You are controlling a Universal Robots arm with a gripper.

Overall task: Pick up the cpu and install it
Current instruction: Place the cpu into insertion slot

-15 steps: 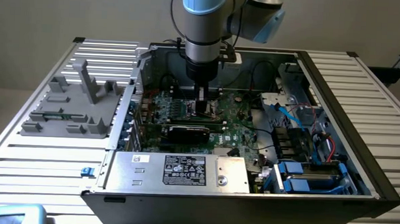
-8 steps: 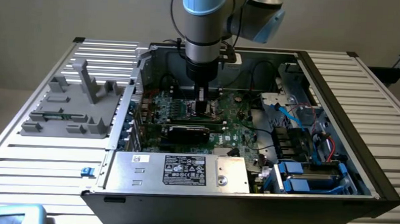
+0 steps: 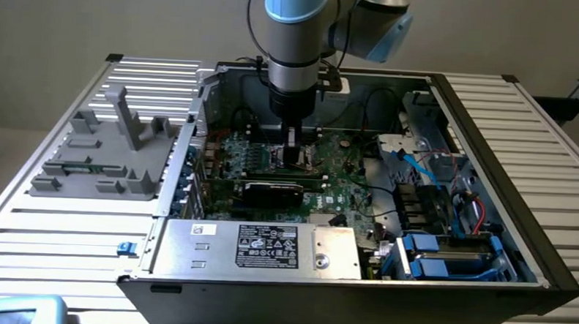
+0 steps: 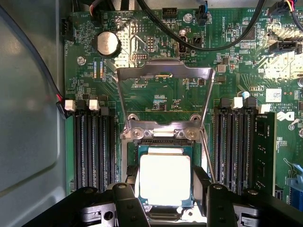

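1. The robot arm is reaching down into an open computer case. The case is sitting on a ridged table.
2. The gripper is hanging low over the green board in the middle of the case.
3. In the wrist view, the gripper is pinching the cpu. Its two black fingers are pressing on two opposite sides of the chip.
4. The cpu is shining silvery-white, with a thin green rim going around it.
5. The cpu is sitting right over the black socket on the board. I cannot tell if it is resting in the socket or floating just above it.
6. The metal lid of the socket is standing open, tipped back away from the cpu.
7. Long black memory slots are lying on both sides of the socket.
8. A round silver battery is sitting on the board, well apart from the cpu. Black cables are curving over the board near it.
9. In the exterior view, a silver box with a black label is sitting at the near edge of the case. Blue parts are sitting beside it on the exterior view's right.
10. A grey plastic tray is lying on the table on the exterior view's left, just beside the case.
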